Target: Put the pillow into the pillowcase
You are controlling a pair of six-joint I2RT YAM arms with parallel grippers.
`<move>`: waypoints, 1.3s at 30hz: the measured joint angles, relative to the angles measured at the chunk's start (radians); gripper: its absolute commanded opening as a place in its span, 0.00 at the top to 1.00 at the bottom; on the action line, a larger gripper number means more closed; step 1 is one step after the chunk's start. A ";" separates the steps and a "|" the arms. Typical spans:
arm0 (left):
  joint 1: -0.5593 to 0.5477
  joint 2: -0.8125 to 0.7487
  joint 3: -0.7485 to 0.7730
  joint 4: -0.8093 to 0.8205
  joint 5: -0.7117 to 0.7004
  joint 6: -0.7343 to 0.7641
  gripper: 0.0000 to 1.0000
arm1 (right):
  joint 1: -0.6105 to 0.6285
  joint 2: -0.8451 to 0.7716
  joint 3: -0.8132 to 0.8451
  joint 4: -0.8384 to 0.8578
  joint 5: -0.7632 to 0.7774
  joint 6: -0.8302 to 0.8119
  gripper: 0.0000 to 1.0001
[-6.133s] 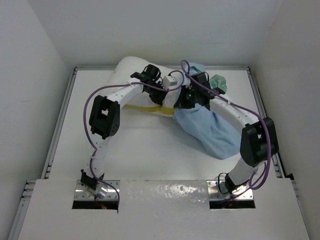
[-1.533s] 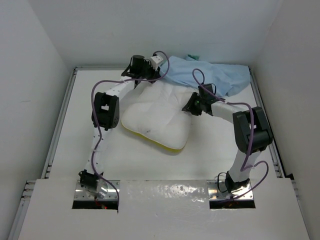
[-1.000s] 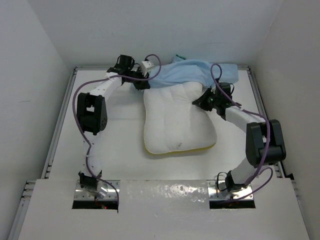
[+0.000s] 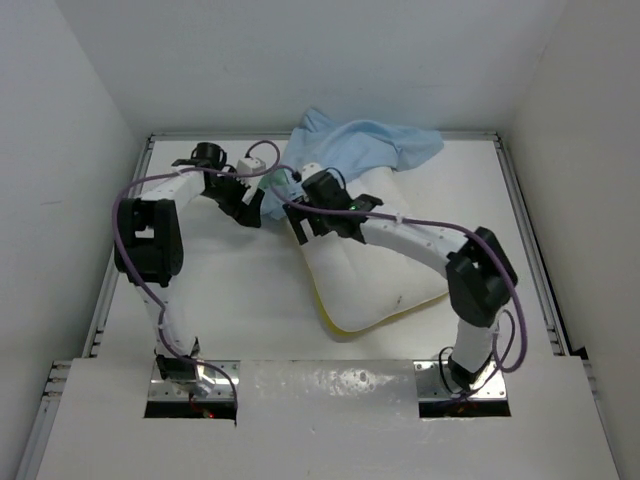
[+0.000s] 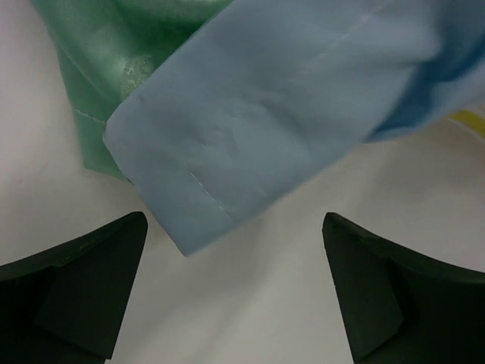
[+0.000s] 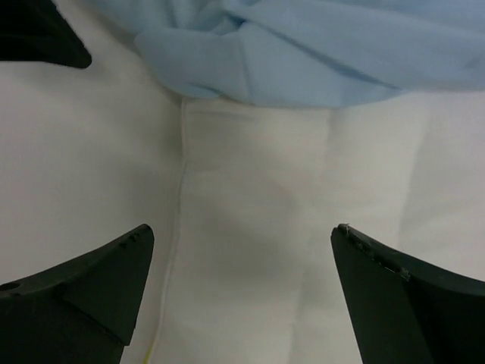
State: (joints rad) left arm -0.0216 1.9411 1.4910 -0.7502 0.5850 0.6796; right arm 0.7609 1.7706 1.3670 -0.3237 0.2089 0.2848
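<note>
The white quilted pillow [image 4: 385,270] lies slantwise on the table, its yellow-piped edge towards the front. Its far end sits under the crumpled light blue pillowcase [image 4: 360,145]. My left gripper [image 4: 252,207] stands open just left of the pillow. In the left wrist view a loose corner of the pillowcase [image 5: 258,114], sea-green face [image 5: 98,68] showing beside it, lies ahead of the open left gripper [image 5: 233,220], which holds nothing. My right gripper [image 4: 306,218] hovers open over the pillow's left part. The right gripper [image 6: 244,227] has the pillow's left edge and bare table below it, and the pillowcase [image 6: 303,53] beyond.
The white table [image 4: 230,290] has raised metal rails along its left [image 4: 125,240] and right [image 4: 525,230] sides and white walls all round. The two grippers stand close together, and a left fingertip [image 6: 38,34] shows in the right wrist view.
Both grippers have opened and let go of the fabric. Both arms have swung left, the right one across the pillow. The pillow has turned and now lies slantwise.
</note>
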 measured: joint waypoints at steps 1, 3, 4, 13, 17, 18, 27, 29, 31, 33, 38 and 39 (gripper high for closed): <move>-0.005 0.026 -0.005 0.019 -0.006 -0.004 0.00 | 0.020 0.038 0.015 -0.001 0.012 0.008 0.01; -0.012 0.060 -0.010 0.074 -0.021 -0.009 0.00 | 0.052 0.106 0.037 -0.010 0.035 0.033 0.01; -0.014 0.069 -0.010 0.109 -0.024 -0.013 0.00 | 0.066 0.142 0.051 -0.019 0.048 0.049 0.01; -0.023 0.190 0.066 0.260 0.065 -0.037 0.51 | 0.084 0.366 0.175 -0.063 0.172 0.175 0.56; -0.023 0.220 0.067 0.315 0.133 -0.071 1.00 | 0.042 0.378 0.176 -0.049 0.163 0.249 1.00; -0.023 0.225 0.067 0.332 0.144 -0.085 1.00 | 0.018 0.367 0.162 -0.024 0.127 0.272 1.00; 0.012 0.192 0.116 0.317 0.299 -0.194 1.00 | -0.164 0.117 -0.032 0.235 -0.077 0.502 1.00; 0.015 0.160 0.150 0.271 0.346 -0.200 1.00 | -0.195 0.057 -0.033 0.290 -0.053 0.529 1.00; 0.015 0.140 0.209 0.225 0.399 -0.193 1.00 | -0.217 0.002 -0.033 0.348 -0.014 0.543 1.00; 0.008 0.117 0.266 0.167 0.449 -0.164 1.00 | -0.223 -0.032 -0.033 0.396 0.029 0.554 1.00; -0.048 0.085 0.370 -0.042 0.539 0.009 1.00 | -0.203 0.026 0.046 0.457 0.086 0.581 1.00; -0.067 0.086 0.381 -0.091 0.562 0.057 1.00 | -0.195 0.067 0.087 0.459 0.097 0.580 1.00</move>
State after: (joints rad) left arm -0.0887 2.0270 1.8717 -0.8410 1.1473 0.7364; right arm 0.5655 1.8378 1.4540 0.1349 0.3058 0.8650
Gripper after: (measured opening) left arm 0.009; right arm 0.057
